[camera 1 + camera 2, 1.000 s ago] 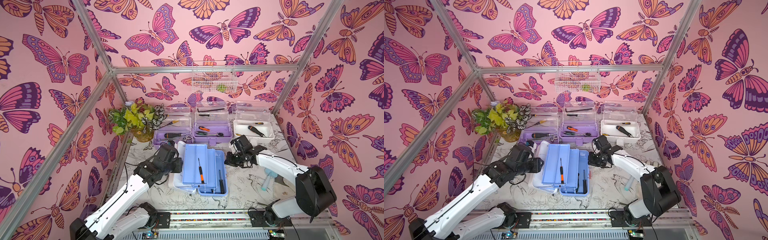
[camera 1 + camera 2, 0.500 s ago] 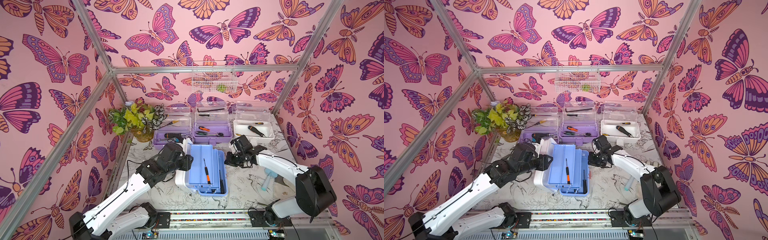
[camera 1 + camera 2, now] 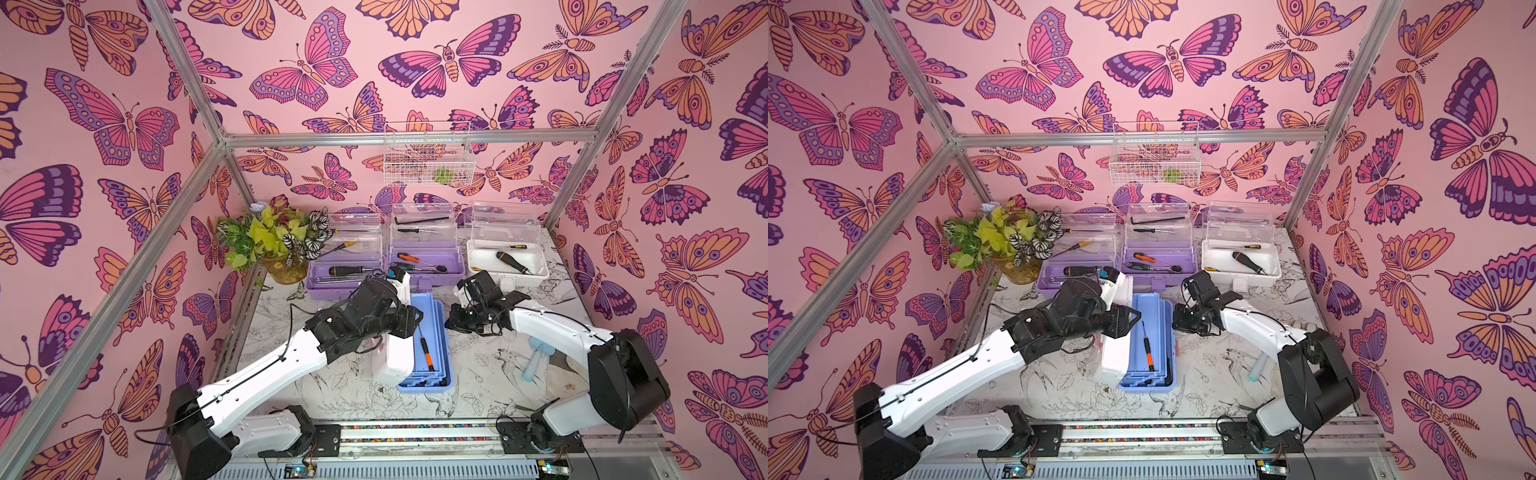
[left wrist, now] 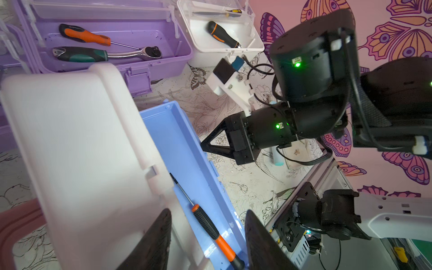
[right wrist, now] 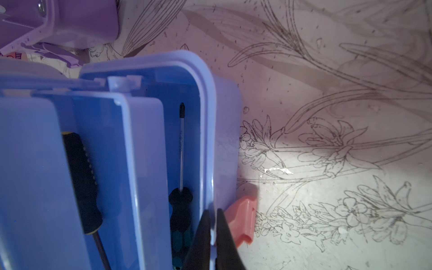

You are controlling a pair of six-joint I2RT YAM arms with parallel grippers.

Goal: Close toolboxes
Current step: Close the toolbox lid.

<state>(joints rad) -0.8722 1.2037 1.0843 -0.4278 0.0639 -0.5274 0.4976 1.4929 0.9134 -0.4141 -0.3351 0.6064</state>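
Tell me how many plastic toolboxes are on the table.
4. Open along the back: lilac plastic toolbox at left, second lilac plastic toolbox in the middle, white plastic toolbox at right. In front, centre: light-blue plastic toolbox. None seems hidden.

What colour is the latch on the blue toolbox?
Salmon pink; the latch shows best in the right wrist view.

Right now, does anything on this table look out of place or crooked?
Yes. The light-blue toolbox sits alone mid-table, apart from the three back toolboxes, its white lid standing nearly upright and an orange-handled screwdriver lying loose on its raised tray. A pale blue tube also lies loose beside the right arm.
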